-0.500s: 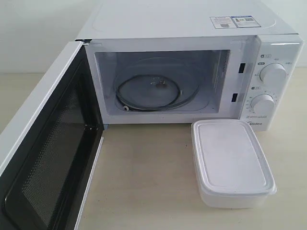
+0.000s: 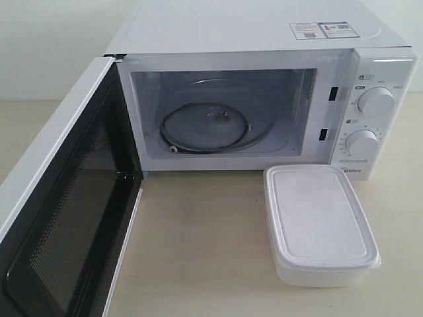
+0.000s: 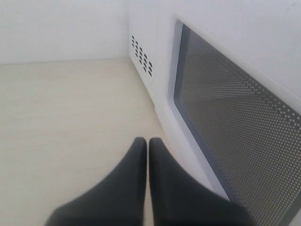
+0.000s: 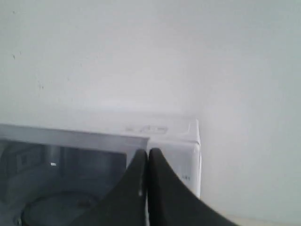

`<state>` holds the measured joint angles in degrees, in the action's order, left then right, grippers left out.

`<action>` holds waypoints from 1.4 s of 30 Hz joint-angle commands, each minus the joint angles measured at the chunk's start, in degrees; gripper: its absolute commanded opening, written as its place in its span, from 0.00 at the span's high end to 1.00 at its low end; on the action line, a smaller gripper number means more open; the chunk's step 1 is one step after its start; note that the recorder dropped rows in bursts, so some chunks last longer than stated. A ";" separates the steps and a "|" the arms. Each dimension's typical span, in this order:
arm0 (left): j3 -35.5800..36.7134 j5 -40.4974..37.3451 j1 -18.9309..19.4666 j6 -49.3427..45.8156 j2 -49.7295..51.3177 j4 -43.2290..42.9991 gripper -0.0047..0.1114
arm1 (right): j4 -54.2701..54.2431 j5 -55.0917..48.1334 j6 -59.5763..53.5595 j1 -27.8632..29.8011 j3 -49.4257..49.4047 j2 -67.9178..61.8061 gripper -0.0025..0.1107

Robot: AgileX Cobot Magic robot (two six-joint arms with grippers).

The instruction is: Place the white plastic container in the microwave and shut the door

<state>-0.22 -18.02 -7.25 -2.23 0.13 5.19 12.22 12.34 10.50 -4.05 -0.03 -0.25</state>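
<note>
The white plastic container (image 2: 322,223) stands lidded on the table just in front of the microwave (image 2: 264,39), below its two dials. The door (image 2: 63,218) is swung wide open to the left, and the cavity with the glass turntable (image 2: 215,119) holds nothing else. Neither gripper shows in the exterior view. In the left wrist view my left gripper (image 3: 147,141) is shut on nothing, above the table beside the outer face of the door (image 3: 235,127). My right gripper (image 4: 147,152) is shut and empty, aimed at the microwave (image 4: 174,141) from a distance.
The beige tabletop (image 2: 198,238) stretches in front of the microwave between the open door and the container. A white wall stands behind. Vent holes (image 3: 141,54) mark the microwave's side in the left wrist view.
</note>
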 commanded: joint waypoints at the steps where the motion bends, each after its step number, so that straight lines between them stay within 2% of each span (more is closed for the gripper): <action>1: 0.22 0.06 0.18 0.49 -0.13 -0.07 0.93 | 0.30 9.84 0.99 0.18 0.03 0.25 0.98; 3: 0.22 0.06 0.18 0.49 -0.13 -0.07 0.93 | 0.30 16.09 3.29 0.18 0.03 0.25 0.98; 7: 0.22 0.06 0.18 0.49 -0.13 -0.07 0.93 | -2.53 45.60 3.96 0.18 1.79 0.25 0.98; 8: 0.22 0.06 0.18 0.49 -0.13 -0.07 0.93 | -3.63 46.50 4.06 0.18 3.52 0.25 0.98; 10: 0.22 0.06 0.18 0.49 -0.13 -0.07 0.93 | -6.96 38.68 4.21 0.18 10.64 0.25 0.98; 12: 0.22 0.06 0.18 0.49 -0.13 -0.07 0.93 | -8.69 18.72 3.67 0.18 19.50 0.25 0.98; 13: 0.22 0.06 0.18 0.49 -0.13 -0.07 0.93 | -8.80 4.80 3.31 0.18 25.47 -2.51 0.98; 15: 0.22 0.06 0.18 0.49 -0.13 -0.07 0.93 | -8.80 -12.34 0.86 0.18 33.24 -9.14 0.98; 23: 0.22 0.06 0.18 0.49 -0.13 -0.07 0.93 | -8.80 -49.63 -0.58 0.18 46.16 -33.12 0.98; 28: 0.22 0.06 0.18 0.49 -0.13 -0.07 0.93 | -8.80 -57.37 -0.73 0.18 46.49 -46.32 0.98; 31: 0.22 0.06 0.18 0.49 -0.13 -0.07 0.93 | -12.22 -65.82 -0.47 0.18 47.50 -55.71 0.98; 33: 0.22 0.06 0.18 0.49 -0.13 -0.07 0.93 | -16.33 -67.96 -5.47 0.18 47.50 -60.68 0.98; 39: 0.22 0.06 0.18 0.49 -0.13 -0.07 0.93 | -39.67 -68.67 -28.22 0.18 47.50 -69.20 0.98; 42: 0.22 0.06 0.18 0.49 -0.13 -0.07 0.93 | -44.04 -68.69 -33.79 1.00 48.21 -69.84 0.98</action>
<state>-0.22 -18.02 -7.25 -2.23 0.13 5.19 -27.10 -56.18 -17.49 -4.05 47.12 -69.73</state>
